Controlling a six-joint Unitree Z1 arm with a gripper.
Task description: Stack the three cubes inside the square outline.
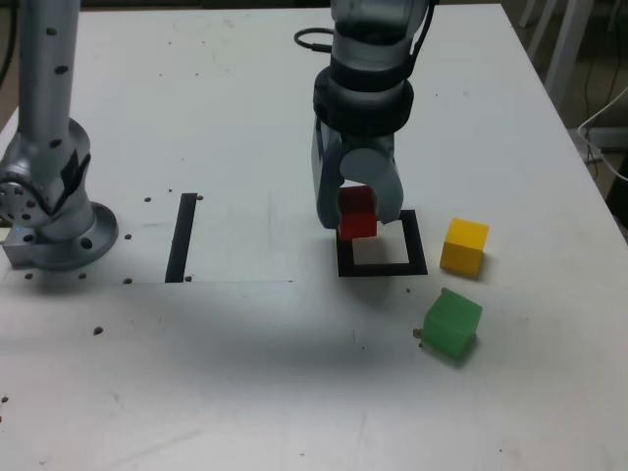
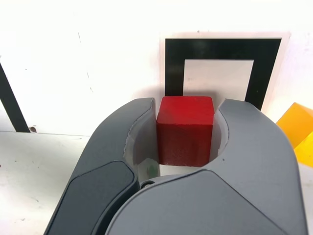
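Looking down from the exterior view, we see the gripper clamped on the red cube, its two grey jaws pressed against opposite faces of the block. The wrist view confirms the grasp: the red cube sits squarely between the jaws of the gripper, with no gap showing on either side. We place the cube over the corner of the square outline that lies farthest from the camera and toward the exterior view's left; it does not touch the tape but hangs above it. In the wrist view the square outline lies just beyond the cube, its white centre bare.

We find the yellow cube resting on the white table just beside the outline, on the exterior view's right, and an edge of it shows in the wrist view too. We see the green cube near it, closer to the camera, apart from both the yellow cube and the outline.

A straight black strip lies on the table well apart toward the exterior view's left, between the outline and the arm's base.
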